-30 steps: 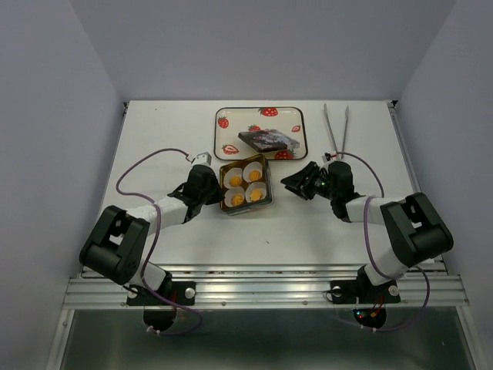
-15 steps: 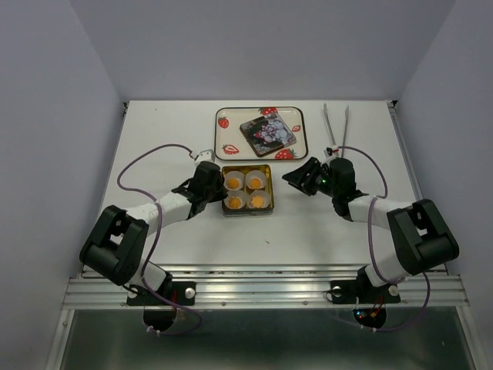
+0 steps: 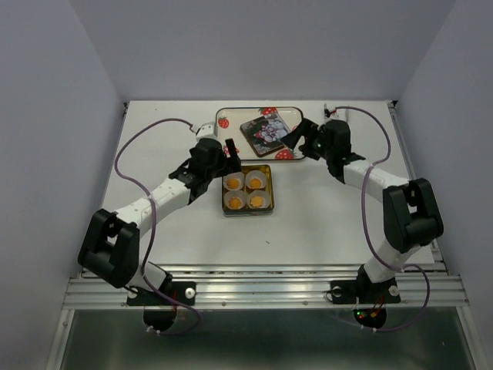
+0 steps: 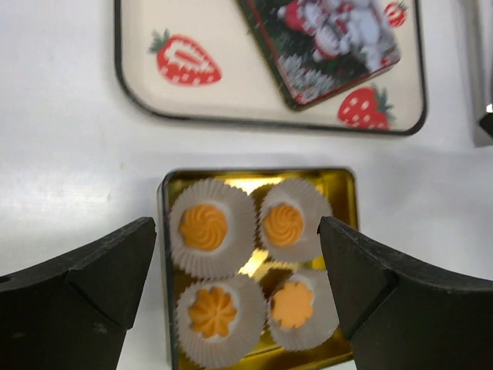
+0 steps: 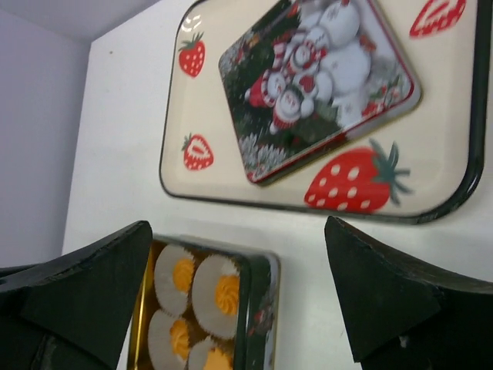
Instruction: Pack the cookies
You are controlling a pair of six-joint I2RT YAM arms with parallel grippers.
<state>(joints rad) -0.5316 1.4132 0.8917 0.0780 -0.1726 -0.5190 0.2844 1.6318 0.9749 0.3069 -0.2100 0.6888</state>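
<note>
Several orange-yellow cookies [image 3: 246, 191] sit in white paper cups inside an open gold tin [image 3: 269, 187] on the table. In the left wrist view they are two swirl cookies [image 4: 203, 227] and two flower ones [image 4: 292, 304]. My left gripper [image 3: 230, 149] hangs open just behind the tin's left corner, and its jaws [image 4: 237, 223] stand wide over the tin, holding nothing. My right gripper [image 3: 299, 137] is open over the tray's right edge. From the right wrist view the tin [image 5: 260, 308] lies below that gripper [image 5: 237, 223]. The snowman tin lid [image 3: 266, 132] lies flat in the tray.
A cream strawberry-printed tray [image 3: 231, 123] stands at the back middle and holds the lid. Metal tongs [image 3: 326, 108] at the back right are mostly hidden under my right arm. Purple cables loop beside both arms. Walls close the table at the left, right and back.
Both grippers have opened wide and moved toward the back. The left one let go of the tin, which now lies flat. The lid settled in the tray.
</note>
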